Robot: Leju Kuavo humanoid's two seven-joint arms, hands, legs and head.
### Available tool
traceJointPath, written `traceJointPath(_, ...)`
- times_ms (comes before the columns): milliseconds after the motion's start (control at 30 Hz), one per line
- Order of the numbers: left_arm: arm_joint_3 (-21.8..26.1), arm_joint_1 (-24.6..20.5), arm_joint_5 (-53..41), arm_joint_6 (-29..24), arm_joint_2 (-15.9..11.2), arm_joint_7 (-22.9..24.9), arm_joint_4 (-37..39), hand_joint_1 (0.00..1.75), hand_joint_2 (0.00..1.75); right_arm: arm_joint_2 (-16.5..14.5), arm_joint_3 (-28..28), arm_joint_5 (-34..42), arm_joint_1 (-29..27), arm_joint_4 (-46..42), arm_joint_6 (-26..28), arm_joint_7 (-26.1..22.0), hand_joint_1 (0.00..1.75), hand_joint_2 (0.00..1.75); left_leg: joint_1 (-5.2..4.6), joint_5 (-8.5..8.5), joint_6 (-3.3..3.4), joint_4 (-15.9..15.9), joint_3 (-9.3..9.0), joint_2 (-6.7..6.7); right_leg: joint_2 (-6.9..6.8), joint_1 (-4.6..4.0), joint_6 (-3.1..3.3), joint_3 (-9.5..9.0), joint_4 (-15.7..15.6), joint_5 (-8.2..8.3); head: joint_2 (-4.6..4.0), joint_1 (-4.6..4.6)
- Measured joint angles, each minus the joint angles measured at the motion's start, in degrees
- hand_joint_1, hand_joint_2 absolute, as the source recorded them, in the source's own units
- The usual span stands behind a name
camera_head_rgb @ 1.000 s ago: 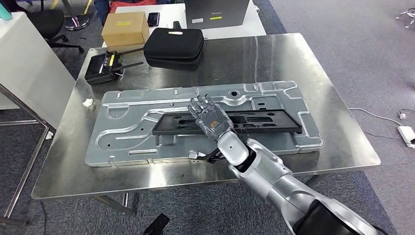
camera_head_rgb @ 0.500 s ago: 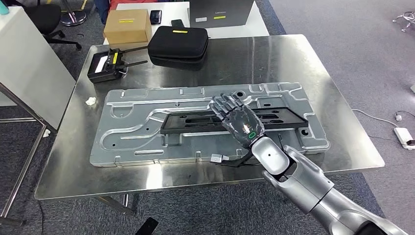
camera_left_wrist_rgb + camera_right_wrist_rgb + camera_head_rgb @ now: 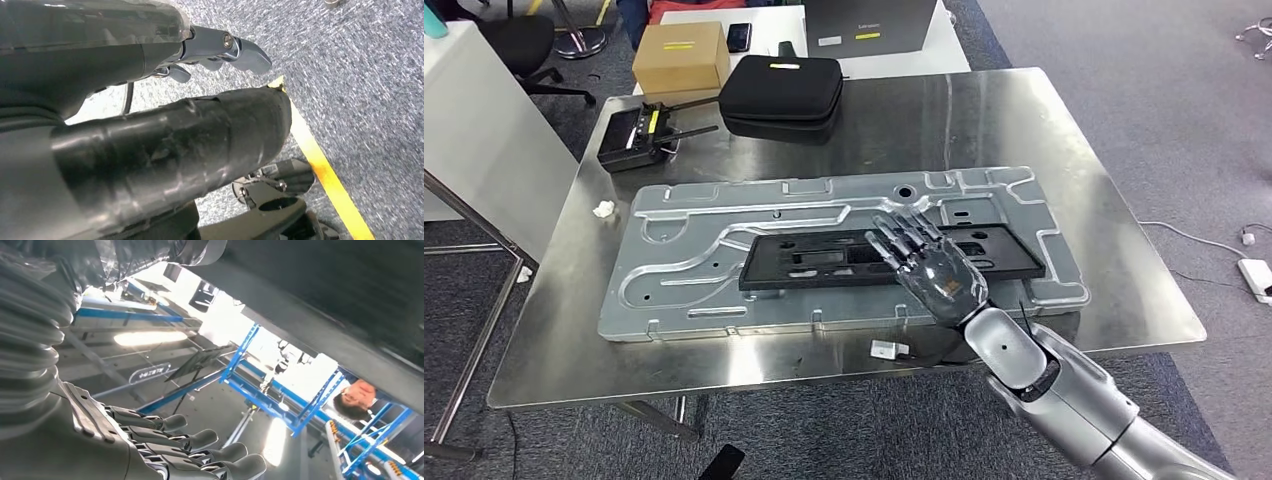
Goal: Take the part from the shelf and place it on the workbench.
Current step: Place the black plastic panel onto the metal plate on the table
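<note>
The right robot hand (image 3: 929, 268) is hovering flat over the table (image 3: 984, 120), its fingers (image 3: 902, 235) spread apart and holding nothing. The black part (image 3: 824, 260) is lying lengthwise on the large silver plate (image 3: 684, 250) in the middle of the table, with the fingers over its right half. The left robot hand (image 3: 150, 125) is hanging above grey carpet (image 3: 360, 75); its fingers are apart. A black case (image 3: 782, 92) is sitting near the table's far edge.

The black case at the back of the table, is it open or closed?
Closed. The black case lies flat on the metal table with its lid down, both halves meeting all around the edge, nothing inside showing.
</note>
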State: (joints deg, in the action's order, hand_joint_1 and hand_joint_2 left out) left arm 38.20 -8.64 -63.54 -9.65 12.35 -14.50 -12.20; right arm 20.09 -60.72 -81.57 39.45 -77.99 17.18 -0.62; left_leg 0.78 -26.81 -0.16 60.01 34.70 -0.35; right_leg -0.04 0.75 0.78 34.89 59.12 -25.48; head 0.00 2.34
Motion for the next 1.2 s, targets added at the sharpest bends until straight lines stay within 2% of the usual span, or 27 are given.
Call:
traceJointPath(33,0.1,0.1,0.2,-0.1,-0.1,-0.1,0.0,0.0,0.0,0.8,0.5,0.0,-1.1,-0.9,1.2,0.4,0.0,1.75,0.07,-1.51,-0.23,2.4,1.02,0.05,-0.06,0.11,0.32,-0.08,-0.1,0.06,0.0,-0.01)
traceJointPath(100,0.3,0.3,0.5,-0.2,-0.3,-0.3,0.0,0.0,0.0,2.5,1.7,0.1,-4.0,-2.8,3.9,1.2,0.0,1.75,0.15,-5.32,-0.55,10.0,4.36,0.09,-0.14,0.04,0.71,-0.09,-0.1,-0.01,0.0,-0.03)
traceJointPath(133,0.5,0.4,0.6,-0.2,-0.4,-0.4,0.0,0.0,0.0,3.3,2.5,0.1,-5.7,-3.8,5.1,1.5,0.0,1.75,0.18,-6.55,-0.64,13.4,5.96,0.09,-0.14,-0.01,0.76,-0.11,-0.1,-0.05,0.0,-0.03)
traceJointPath(167,0.6,0.6,0.7,-0.3,-0.5,-0.4,0.0,0.0,0.0,4.1,3.3,0.0,-7.4,-4.9,6.1,1.7,0.0,1.75,0.18,-6.75,-0.65,15.2,6.81,0.09,-0.13,-0.04,0.78,-0.14,-0.1,-0.09,0.0,-0.03)
traceJointPath(200,0.8,0.7,0.8,-0.3,-0.6,-0.5,0.0,0.0,0.0,4.9,4.3,-0.2,-9.1,-6.1,6.8,1.8,0.0,1.75,0.18,-5.74,-0.56,14.5,6.52,0.09,-0.11,-0.06,0.77,-0.21,-0.1,-0.14,0.0,-0.03)
traceJointPath(233,1.0,0.7,0.9,-0.4,-0.7,-0.5,0.0,0.0,0.0,5.6,5.4,-0.4,-10.7,-7.3,7.3,1.7,0.0,1.75,0.17,-3.85,-0.39,11.6,5.12,0.09,-0.06,-0.06,0.7,-0.33,-0.1,-0.22,0.0,-0.04)
traceJointPath(300,1.2,0.8,1.0,-0.4,-0.8,-0.6,0.0,0.0,0.0,6.5,7.6,-0.9,-13.2,-9.3,7.6,1.3,0.0,1.75,0.03,-0.33,0.18,3.3,1.02,0.08,0.07,-0.16,0.41,-0.55,0.0,-0.42,0.0,-0.03)
traceJointPath(333,1.3,0.7,1.0,-0.4,-0.9,-0.6,0.0,0.0,0.0,6.8,8.3,-1.1,-14.0,-9.9,7.4,0.9,0.0,1.75,-0.07,0.48,0.44,0.4,-0.39,0.06,0.13,-0.24,0.15,-0.58,0.0,-0.46,0.0,-0.03)
traceJointPath(367,1.3,0.7,1.0,-0.4,-1.0,-0.6,0.0,0.0,0.0,7.1,8.9,-1.1,-14.7,-10.3,7.0,0.4,0.0,1.75,-0.21,0.65,0.65,-1.1,-1.13,0.04,0.17,-0.28,-0.14,-0.57,0.0,-0.47,0.0,-0.02)
traceJointPath(433,1.3,0.7,0.9,-0.4,-1.0,-0.6,0.0,0.0,0.0,7.6,9.5,-0.9,-15.8,-10.8,5.7,-0.9,0.0,1.75,-0.29,0.69,1.07,-1.6,-1.37,0.0,0.21,-0.27,-0.86,-0.61,-0.2,-0.34,0.0,-0.02)
traceJointPath(500,1.3,0.6,0.9,-0.4,-1.0,-0.6,0.0,0.0,0.0,8.0,9.9,-0.4,-16.4,-11.2,4.4,-2.1,0.0,1.75,-0.1,1.15,1.8,-2.3,-1.68,0.07,0.19,-0.12,-1.46,-0.38,0.8,-1.16,0.0,0.01)
traceJointPath(533,1.3,0.6,0.8,-0.4,-1.0,-0.6,0.0,0.0,0.0,8.1,10.1,-0.2,-16.6,-11.4,4.0,-2.5,0.0,1.75,0.03,1.38,2.16,-2.7,-1.81,0.11,0.17,-0.08,-1.71,0.43,2.7,-2.47,0.0,0.03)
traceJointPath(633,1.3,0.6,0.6,-0.4,-1.0,-0.5,0.0,0.0,0.0,8.5,10.4,0.1,-17.2,-11.5,3.4,-2.9,0.0,1.75,-0.02,1.5,2.5,-2.7,-1.73,0.15,0.14,0.08,-2.25,5.37,13.4,-7.66,0.0,0.05)
traceJointPath(667,1.3,0.7,0.6,-0.4,-1.0,-0.5,0.0,0.0,0.0,8.6,10.4,0.2,-17.5,-11.5,3.3,-3.0,0.0,1.75,-0.03,1.48,2.49,-2.6,-1.69,0.15,0.13,0.12,-2.37,6.42,15.5,-8.11,0.0,0.05)
traceJointPath(700,1.3,0.8,0.5,-0.4,-1.0,-0.4,0.0,0.0,0.0,8.7,10.4,0.2,-17.7,-11.5,3.2,-3.0,0.0,1.75,-0.03,1.44,2.47,-2.5,-1.67,0.15,0.12,0.19,-2.42,6.4,15.5,-7.4,0.0,0.05)
traceJointPath(733,1.3,0.8,0.4,-0.4,-1.0,-0.4,0.0,0.0,0.0,8.7,10.5,0.3,-18.0,-11.5,3.3,-2.9,0.0,1.75,-0.03,1.35,2.39,-2.4,-1.67,0.14,0.1,0.27,-2.42,5.18,13.1,-5.72,0.0,0.05)
traceJointPath(767,1.3,0.8,0.4,-0.4,-1.0,-0.4,0.0,0.0,0.0,8.8,10.6,0.4,-18.2,-11.6,3.6,-2.8,0.0,1.75,-0.02,1.22,2.26,-2.2,-1.69,0.11,0.08,0.38,-2.38,3.14,9.2,-3.66,0.0,0.05)
traceJointPath(833,1.3,0.8,0.4,-0.4,-0.9,-0.4,0.0,0.0,0.0,9.0,11.3,0.4,-19.1,-12.0,4.9,-2.4,0.0,1.75,-0.21,0.89,1.79,-1.7,-1.57,0.0,0.09,0.26,-2.03,-0.24,2.3,-1.3,0.0,0.04)
traceJointPath(867,1.3,0.8,0.4,-0.4,-1.0,-0.4,0.0,0.0,0.0,9.0,11.6,0.4,-19.7,-12.2,5.5,-2.2,0.0,1.75,-0.3,0.81,1.53,-1.5,-1.48,-0.05,0.13,0.13,-1.8,-0.9,0.8,-1.05,0.0,0.02)
traceJointPath(967,1.3,0.8,0.4,-0.5,-1.0,-0.4,0.0,0.0,0.0,9.1,12.3,0.3,-21.0,-12.7,6.2,-1.8,0.0,1.75,-0.32,0.68,0.64,-1.5,-1.39,-0.05,0.22,0.05,-0.76,-0.91,0.3,-0.97,0.0,0.01)
traceJointPath(1000,1.4,0.8,0.4,-0.5,-1.0,-0.4,0.0,0.0,0.0,9.1,12.6,0.3,-21.4,-13.0,6.5,-1.7,0.0,1.75,-0.26,0.08,0.32,-0.8,-1.12,-0.02,0.2,0.16,-0.32,-0.96,0.1,-0.86,0.0,0.0)
traceJointPath(1067,1.4,0.8,0.4,-0.5,-1.0,-0.5,0.0,0.0,0.0,9.0,13.4,0.3,-22.4,-13.6,7.5,-1.5,0.0,1.75,-0.12,-2.9,-0.2,3.8,0.89,0.04,0.04,0.3,0.36,-1.01,-0.1,-0.68,0.0,-0.03)
traceJointPath(1133,1.4,0.9,0.5,-0.5,-0.9,-0.6,0.0,0.0,0.0,9.0,14.7,0.4,-24.2,-14.4,9.5,-1.3,0.0,1.75,-0.09,-6.57,-0.5,11.6,4.42,0.04,-0.15,0.17,0.59,-0.92,-0.1,-0.68,0.0,-0.06)
traceJointPath(1167,1.4,1.0,0.5,-0.5,-0.9,-0.7,0.0,0.0,0.0,8.9,15.6,0.4,-25.5,-14.9,10.9,-1.2,0.0,1.75,-0.08,-7.39,-0.55,14.3,5.69,0.04,-0.23,0.09,0.62,-0.91,-0.1,-0.7,0.0,-0.05)
traceJointPath(1200,1.4,1.1,0.7,-0.6,-0.9,-0.8,0.0,0.0,0.0,8.6,16.7,0.4,-27.0,-15.5,12.8,-1.0,0.0,1.75,-0.08,-7.04,-0.52,15.0,5.96,0.04,-0.26,0.02,0.63,-0.93,-0.1,-0.71,0.0,-0.06)
